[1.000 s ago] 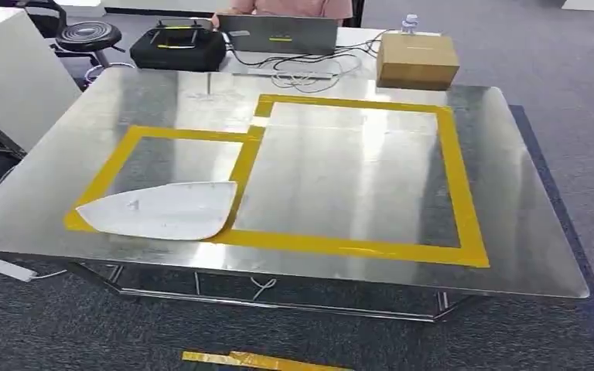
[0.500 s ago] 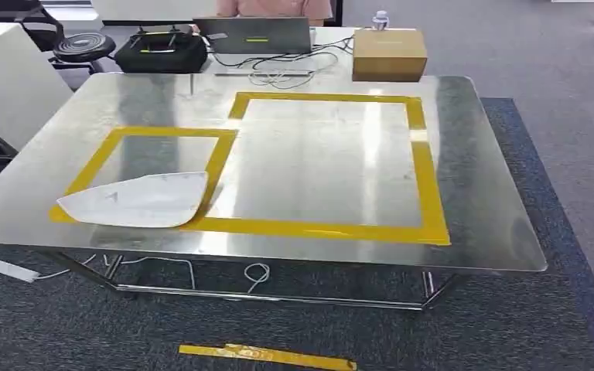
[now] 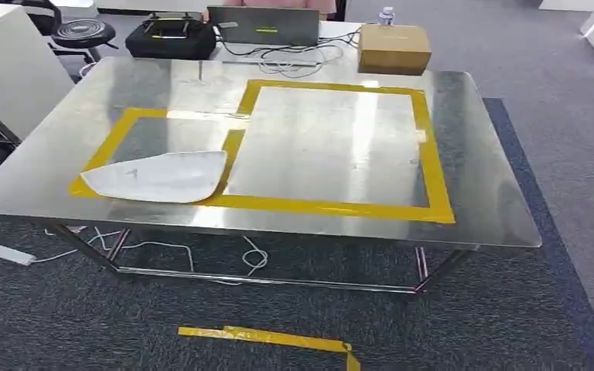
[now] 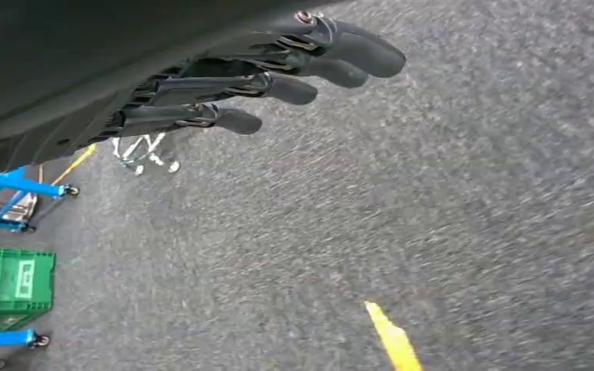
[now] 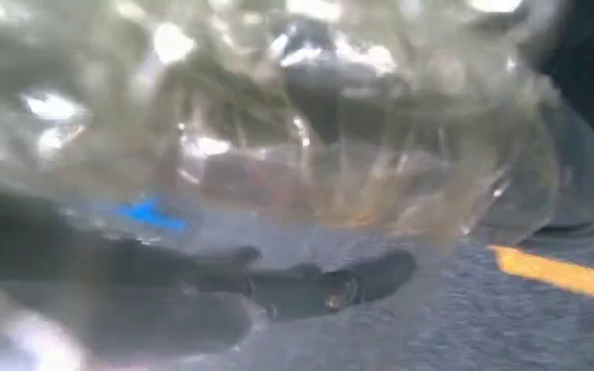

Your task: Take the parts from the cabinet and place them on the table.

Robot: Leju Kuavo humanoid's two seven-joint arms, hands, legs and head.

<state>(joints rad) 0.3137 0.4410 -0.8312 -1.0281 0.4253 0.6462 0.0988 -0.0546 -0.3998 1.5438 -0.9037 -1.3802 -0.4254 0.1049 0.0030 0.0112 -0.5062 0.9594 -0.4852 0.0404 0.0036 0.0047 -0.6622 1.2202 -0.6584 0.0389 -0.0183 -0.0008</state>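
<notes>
Right hand grips a clear, crinkled plastic-wrapped part that lies close against the wrist camera; the picture is blurred, so the part's shape cannot be told, but dark fingers lie along its underside above grey carpet with a yellow tape line. Left hand hangs over the carpet with its dark fingers stretched out, slightly apart, holding nothing.

From the head view, a strip of yellow tape lies on the floor in front of the desk. On the shiny metal desk, a white curved panel lies flat near the front left corner, resting across the front edge of a small yellow-taped square and touching the tape that divides it from the larger taped rectangle toward the middle and right. Beyond the far edge of the desk stand a black case at the left, a laptop with loose cables in the middle, and a cardboard box at the right. A white power strip lies on the floor under the front left corner.
</notes>
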